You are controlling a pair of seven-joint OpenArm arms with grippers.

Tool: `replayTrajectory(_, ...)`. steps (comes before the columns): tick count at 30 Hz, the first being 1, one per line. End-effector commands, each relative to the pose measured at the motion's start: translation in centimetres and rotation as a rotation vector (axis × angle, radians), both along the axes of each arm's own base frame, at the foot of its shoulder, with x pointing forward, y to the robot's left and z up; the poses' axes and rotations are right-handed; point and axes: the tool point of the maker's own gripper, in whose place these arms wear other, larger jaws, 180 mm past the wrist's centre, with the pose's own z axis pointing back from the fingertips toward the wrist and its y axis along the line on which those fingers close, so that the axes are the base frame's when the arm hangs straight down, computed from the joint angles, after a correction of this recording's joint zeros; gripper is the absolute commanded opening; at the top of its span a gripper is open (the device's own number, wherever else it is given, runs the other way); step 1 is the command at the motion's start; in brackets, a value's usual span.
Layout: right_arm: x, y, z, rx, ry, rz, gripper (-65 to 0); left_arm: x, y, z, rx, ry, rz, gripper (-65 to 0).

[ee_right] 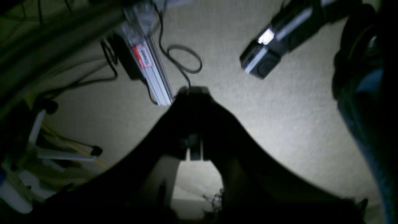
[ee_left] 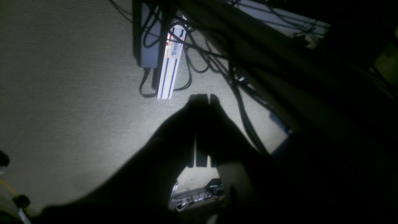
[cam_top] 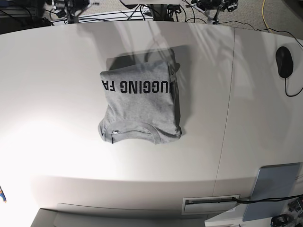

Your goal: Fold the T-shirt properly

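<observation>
The heather-grey T-shirt [cam_top: 139,106] lies folded into a compact rectangle on the white table [cam_top: 57,94], collar toward the front edge and black block lettering across its top face. Both grippers show at the top edge of the base view. In the left wrist view my left gripper [ee_left: 203,96] is a dark silhouette with its fingers pressed together, shut on nothing, hanging over carpet. My right gripper [ee_right: 194,90] looks the same in the right wrist view, shut and empty above the floor. The T-shirt is out of both wrist views.
A black mouse [cam_top: 284,61] sits at the table's right edge. A flat grey-blue pad [cam_top: 274,191] lies at the front right corner. Below the grippers the carpet holds an aluminium rail [ee_left: 169,65], a power brick and tangled black cables [ee_left: 217,59].
</observation>
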Motion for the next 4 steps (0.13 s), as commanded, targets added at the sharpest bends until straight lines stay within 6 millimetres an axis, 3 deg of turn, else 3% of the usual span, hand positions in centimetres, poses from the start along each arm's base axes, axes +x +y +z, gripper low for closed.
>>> replayTrajectory(1, -1.01, -0.76, 0.2, -0.009, 0.026, 0.008, -65.0, -0.56, 0.21, -0.01, 0.002, 0.016, -0.007, -65.0)
replayTrajectory(4, -0.8, -0.84, 0.21, -0.011, 0.017, 0.008, -65.0, -0.27, -0.58, -0.03, -0.007, 0.002, 0.001, -65.0)
